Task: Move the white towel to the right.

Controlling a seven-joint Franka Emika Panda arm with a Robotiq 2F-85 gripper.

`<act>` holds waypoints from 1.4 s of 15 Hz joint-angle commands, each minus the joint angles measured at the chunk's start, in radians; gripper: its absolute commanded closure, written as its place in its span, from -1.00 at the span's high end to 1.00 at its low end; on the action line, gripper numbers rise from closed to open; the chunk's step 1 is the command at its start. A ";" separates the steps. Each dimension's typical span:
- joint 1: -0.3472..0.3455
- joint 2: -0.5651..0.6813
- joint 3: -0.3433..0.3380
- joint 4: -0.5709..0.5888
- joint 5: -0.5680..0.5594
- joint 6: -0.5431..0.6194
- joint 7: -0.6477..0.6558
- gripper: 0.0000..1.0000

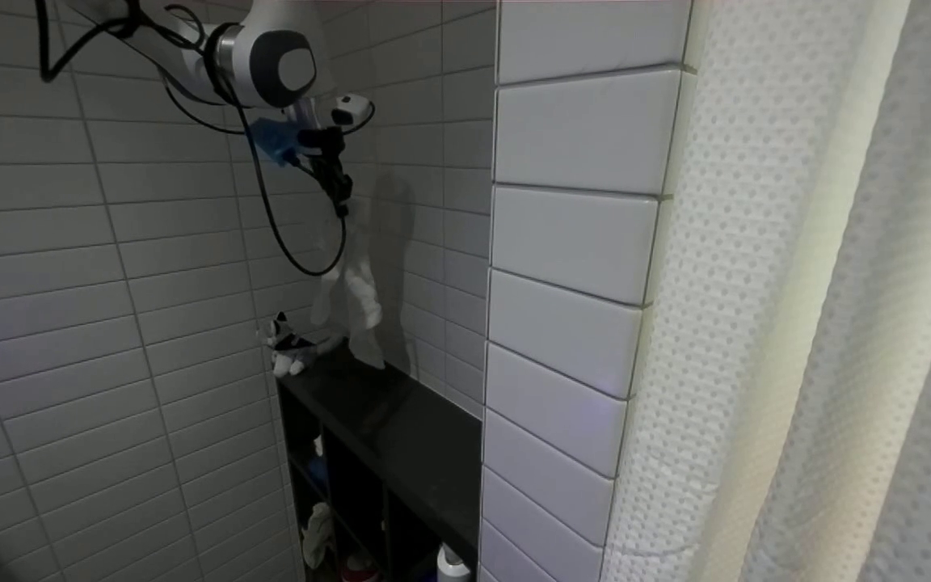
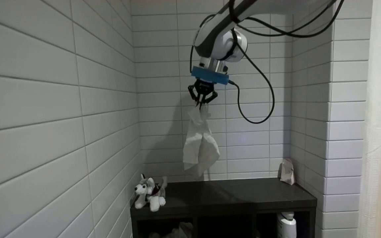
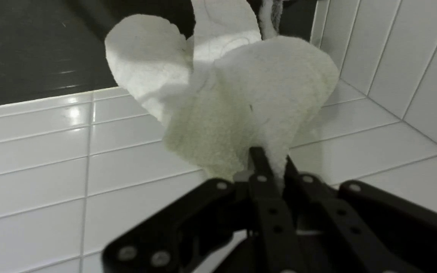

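The white towel (image 2: 198,145) hangs crumpled from my gripper (image 2: 199,105), over the left part of the dark shelf unit's top (image 2: 240,193). My gripper is shut on the towel's upper end. In an exterior view the towel (image 1: 362,295) also hangs below the gripper (image 1: 342,212), near the tiled wall. In the wrist view the towel (image 3: 218,113) runs out from between the fingertips (image 3: 273,159) and spreads into several folds. I cannot tell whether its lowest tip touches the shelf top.
A grey and white plush dog (image 2: 150,193) sits at the shelf's left end. A small white packet (image 2: 287,172) stands at its right end. A white bottle (image 2: 286,225) stands in a lower compartment. Tiled walls enclose the shelf, and a pale curtain (image 1: 756,283) hangs outside.
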 commanded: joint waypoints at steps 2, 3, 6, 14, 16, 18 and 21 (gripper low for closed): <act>0.008 -0.039 0.021 -0.097 0.085 0.108 0.060 -0.96; 0.012 -0.041 0.029 -0.121 0.126 0.132 0.065 -0.96; 0.030 -0.067 0.052 -0.204 0.191 0.203 0.112 -0.96; 0.073 -0.143 0.108 -0.397 0.248 0.379 0.200 -0.96; 0.085 -0.155 0.129 -0.406 0.220 0.403 0.208 -0.96; 0.092 -0.165 0.149 -0.400 0.161 0.415 0.229 -0.96; 0.091 -0.183 0.180 -0.364 0.026 0.392 0.286 -0.96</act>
